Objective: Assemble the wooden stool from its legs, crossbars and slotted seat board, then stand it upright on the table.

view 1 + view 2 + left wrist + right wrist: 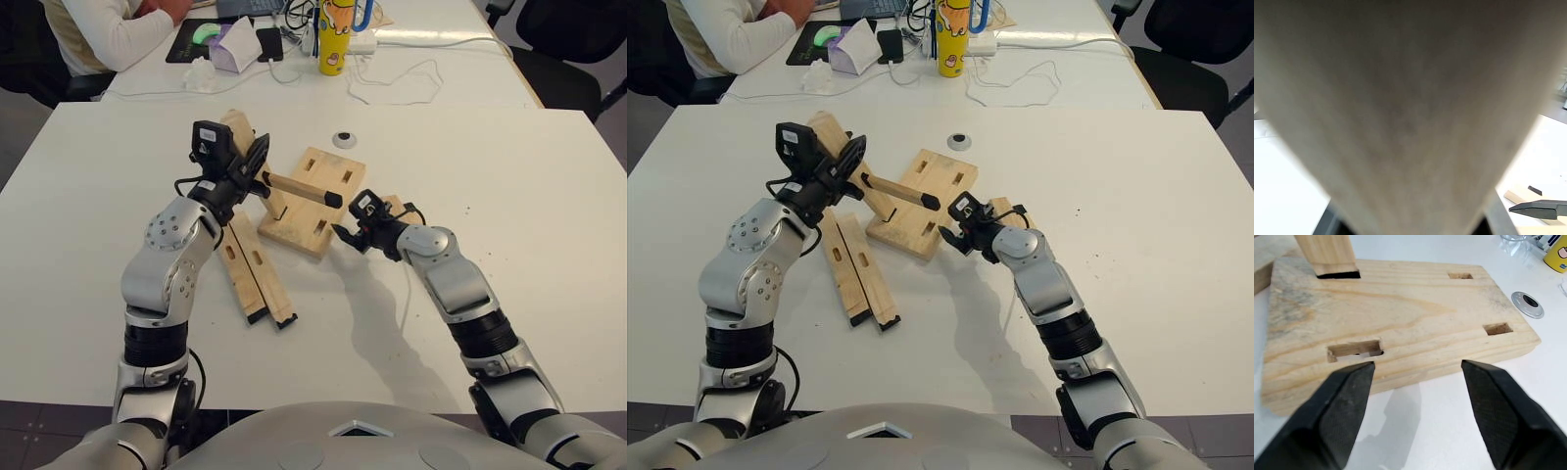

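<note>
**Leg going into the seat board, right side ready to brace**

Mid-assembly, at the leg-fitting step; most of the job ahead.

Left gripper (pixel 253 164) clenched on a wooden leg (pixel 235 127), gripped partway along. Beyond the fingers, the leg's lower end lodged in a corner slot of the seat board (pixel 312 166). Tilted there, not upright, so probably not fully home. Beside the same fingers, a darker bar (pixel 304 190) with a black tip, pointing out over the board toward the other arm; cannot tell whether a crossbar fixed to the leg.

Right gripper (pixel 1416 364) released, fingers spread wide and holding nothing. Sits low over the table (pixel 529 245), just short of the board's near edge, seemingly not touching it. Straight ahead of one fingertip, an empty slot (pixel 1354 349); two more open slots farther off across the board.

Behind the left gripper, back toward the robot, two slotted slats (pixel 253 279) lying flat side by side. Just behind the right gripper, by its wrist, another wooden piece (pixel 395 204) on the table.

Next, by the look of it: close the right fingers on the board edge or press down on it, so as to pin the board. Then swing the leg toward vertical with the left arm and push it into the slot. Calls for keeping the tenon lined up, since a skewed push seems likely to jam it or slide the loose board away.
</note>
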### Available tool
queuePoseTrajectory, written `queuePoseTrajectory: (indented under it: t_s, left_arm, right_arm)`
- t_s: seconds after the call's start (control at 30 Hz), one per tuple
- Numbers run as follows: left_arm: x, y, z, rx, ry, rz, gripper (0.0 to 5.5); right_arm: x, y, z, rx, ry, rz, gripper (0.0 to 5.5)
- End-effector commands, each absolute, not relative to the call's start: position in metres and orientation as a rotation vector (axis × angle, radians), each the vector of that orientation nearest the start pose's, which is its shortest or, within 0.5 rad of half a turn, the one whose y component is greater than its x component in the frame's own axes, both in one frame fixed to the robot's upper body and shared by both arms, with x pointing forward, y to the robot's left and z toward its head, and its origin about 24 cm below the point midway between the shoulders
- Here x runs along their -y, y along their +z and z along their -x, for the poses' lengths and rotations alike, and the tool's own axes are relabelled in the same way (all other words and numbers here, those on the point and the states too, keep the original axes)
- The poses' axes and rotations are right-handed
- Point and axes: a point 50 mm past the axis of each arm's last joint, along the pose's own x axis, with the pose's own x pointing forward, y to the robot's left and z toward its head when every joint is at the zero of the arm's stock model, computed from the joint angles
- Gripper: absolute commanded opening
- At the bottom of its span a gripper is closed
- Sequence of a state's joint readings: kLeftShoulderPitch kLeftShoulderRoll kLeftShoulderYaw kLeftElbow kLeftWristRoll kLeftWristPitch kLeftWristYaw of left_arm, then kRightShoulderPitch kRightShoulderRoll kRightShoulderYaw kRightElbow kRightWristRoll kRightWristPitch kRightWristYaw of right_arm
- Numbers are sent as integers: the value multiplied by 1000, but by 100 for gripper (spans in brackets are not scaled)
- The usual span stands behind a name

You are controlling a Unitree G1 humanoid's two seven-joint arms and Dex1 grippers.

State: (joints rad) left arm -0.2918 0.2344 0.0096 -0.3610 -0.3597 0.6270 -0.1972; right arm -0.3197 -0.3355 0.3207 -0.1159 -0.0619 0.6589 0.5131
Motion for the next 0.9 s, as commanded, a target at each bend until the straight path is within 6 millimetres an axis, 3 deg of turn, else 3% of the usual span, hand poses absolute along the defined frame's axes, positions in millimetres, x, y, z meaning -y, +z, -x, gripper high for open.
queuePoseTrajectory:
  t_s: [0.03, 0.4, 0.9]
  left_arm:
    - [-143, 127, -283, -117, -405, 22, 103]
    - [-142, 105, -280, -192, -465, -19, 103]
    - [-132, 113, -275, -230, -548, -132, 103]
  right_arm:
    - [113, 70, -282, -383, 693, 440, 330]
    - [112, 69, -283, -380, 689, 437, 330]
    - [117, 65, -282, -381, 687, 461, 330]
